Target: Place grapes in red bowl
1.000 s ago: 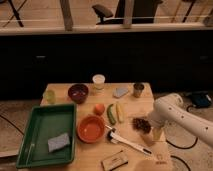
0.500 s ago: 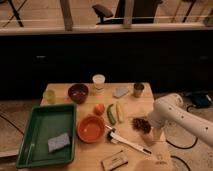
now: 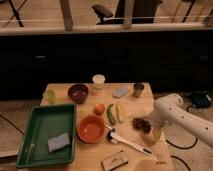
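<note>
The grapes [image 3: 141,124], a small dark purple-red bunch, lie on the wooden table [image 3: 131,106] toward its right side. The red bowl [image 3: 91,129] stands left of them near the table's middle front and looks empty. My white arm comes in from the right. My gripper [image 3: 150,131] is low at the right edge of the grapes, close to or touching them. A round orange fruit [image 3: 99,109] sits just behind the red bowl.
A green tray [image 3: 35,131] with a grey sponge [image 3: 59,142] fills the left. A dark maroon bowl [image 3: 78,92], white cup [image 3: 99,82], yellow-green cup [image 3: 49,96], tan cup [image 3: 138,89] and blue-grey packet [image 3: 120,92] stand at the back. A green and a yellow vegetable [image 3: 114,113], a white-handled brush [image 3: 126,141] and a small box [image 3: 113,161] lie nearby.
</note>
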Tool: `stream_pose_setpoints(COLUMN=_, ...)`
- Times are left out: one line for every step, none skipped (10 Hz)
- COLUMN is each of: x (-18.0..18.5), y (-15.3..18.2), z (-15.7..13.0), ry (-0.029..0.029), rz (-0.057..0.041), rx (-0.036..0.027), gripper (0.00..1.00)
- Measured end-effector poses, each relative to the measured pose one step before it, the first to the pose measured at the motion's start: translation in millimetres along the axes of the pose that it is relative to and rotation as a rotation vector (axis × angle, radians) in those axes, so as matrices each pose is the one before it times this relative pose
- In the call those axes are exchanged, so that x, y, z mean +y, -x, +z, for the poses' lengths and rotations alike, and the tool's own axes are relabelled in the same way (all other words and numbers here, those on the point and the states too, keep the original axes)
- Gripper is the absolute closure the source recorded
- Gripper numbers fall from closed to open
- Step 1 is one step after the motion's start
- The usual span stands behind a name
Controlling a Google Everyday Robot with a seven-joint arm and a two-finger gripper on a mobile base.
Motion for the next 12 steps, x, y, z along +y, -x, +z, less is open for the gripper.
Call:
stream_pose_setpoints(x=0.21, y=-0.14, z=0.08, ry=-0.00079, rz=-0.00108, rx=-0.00007, gripper=0.2)
stream_pose_setpoints(x=-0.07, y=0.08, z=-0.03, ry=-0.00092, rz=-0.00117, rx=-0.00034, gripper=0.2)
stream_pose_setpoints(x=0.15, y=0.21, z=-0.06, ry=-0.00095, rz=-0.00195, rx=-0.00048, gripper=0.2)
stream_pose_setpoints(x=0.1, y=-0.36, z=-0.11, ry=-0.00212, rz=-0.00403, rx=-0.00049, gripper=0.2)
stream_pose_setpoints(x=0.42, y=0.16, z=0.72, ry=0.00049, rz=0.00049, rx=-0.00135, gripper=0.2)
stream_pose_setpoints(x=-0.18, y=0.31, z=-0.01, ry=-0.00005, rz=-0.00068, rx=-0.00044, gripper=0.2)
stream_pose_setpoints(x=0.37, y=-0.35, z=-0.12, ry=-0.00068, rz=0.00055, rx=-0.00013, gripper=0.2)
stream_pose_setpoints(x=0.2, y=-0.03, z=0.0, ry=-0.00069, rz=-0.00052, rx=-0.00018, gripper=0.2)
stream_pose_setpoints(x=-0.68, y=0.73, z=-0.15, ry=-0.00136, rz=-0.0062, rx=0.00007, gripper=0.2)
stream_pose_setpoints(x=-0.56, y=0.09, z=-0.25, ry=-0.0013, rz=-0.00274, rx=-0.00037, gripper=0.2)
stream_pose_setpoints(x=0.03, y=-0.04, z=-0.04, ry=-0.00016, rz=-0.00061, rx=-0.00049, gripper=0.2)
stream_pose_setpoints(x=-0.07, y=0.08, z=-0.02, ry=-0.0002, rz=-0.00115, rx=-0.0004, gripper=0.2)
